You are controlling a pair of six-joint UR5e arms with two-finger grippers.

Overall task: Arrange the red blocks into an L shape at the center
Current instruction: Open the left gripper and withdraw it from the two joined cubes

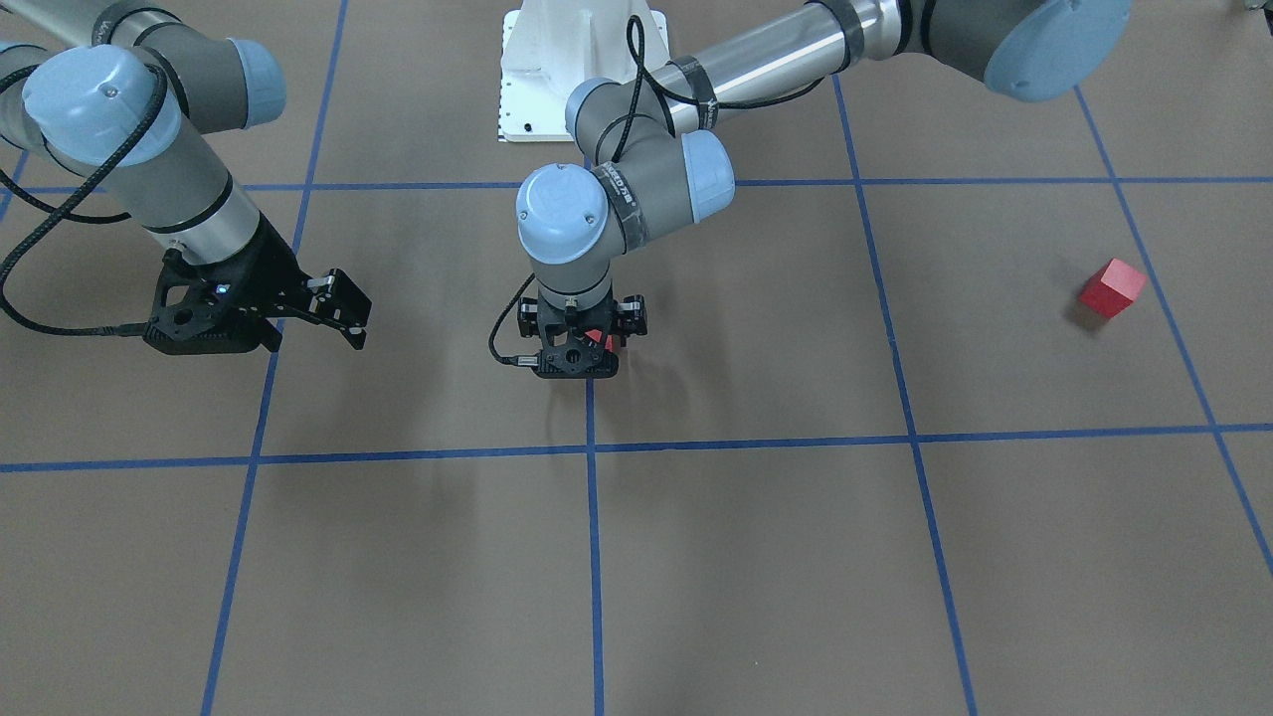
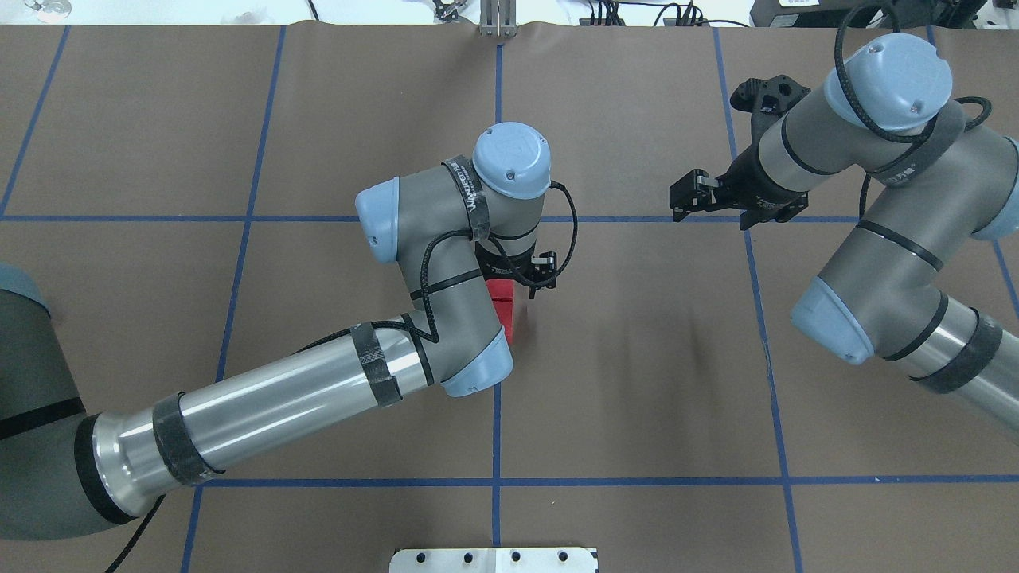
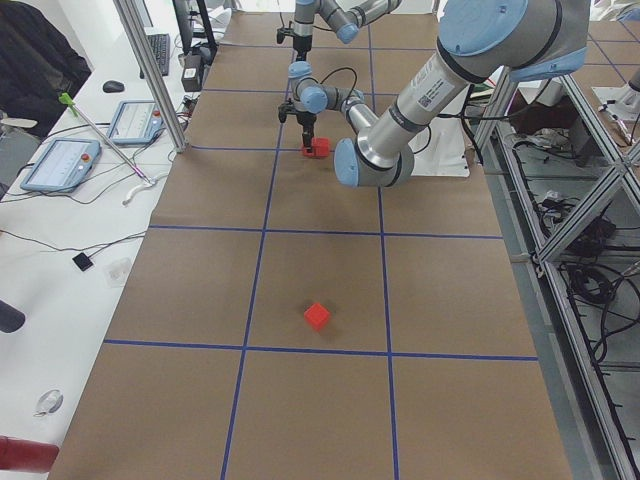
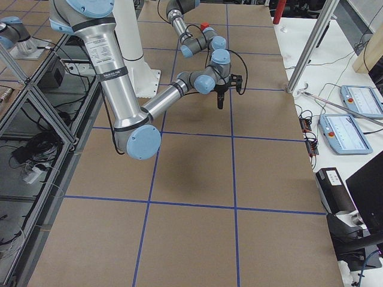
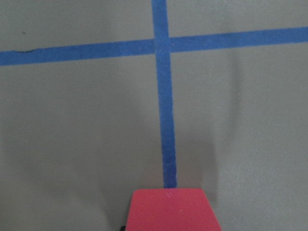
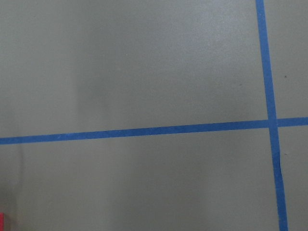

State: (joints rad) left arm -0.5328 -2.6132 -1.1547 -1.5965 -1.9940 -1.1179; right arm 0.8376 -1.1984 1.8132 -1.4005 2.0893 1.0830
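Observation:
My left gripper [image 1: 593,343] points straight down at the table's centre and is open over a red block [image 5: 171,210], low over the blue tape line. In the overhead view [image 2: 509,280] red [image 2: 505,318] runs about two cubes long from under the wrist toward the robot, partly hidden by the arm. Another red block [image 1: 1112,288] lies alone far out on the robot's left side, and it also shows in the exterior left view [image 3: 318,316]. My right gripper [image 1: 350,310] is open and empty, hovering a grid square from the centre [image 2: 688,196].
Blue tape lines [image 1: 592,557] divide the brown paper table into large squares. The white robot base plate [image 1: 557,80] is at the robot's edge. Desks with tablets [image 3: 65,162] stand beyond the table's far edge.

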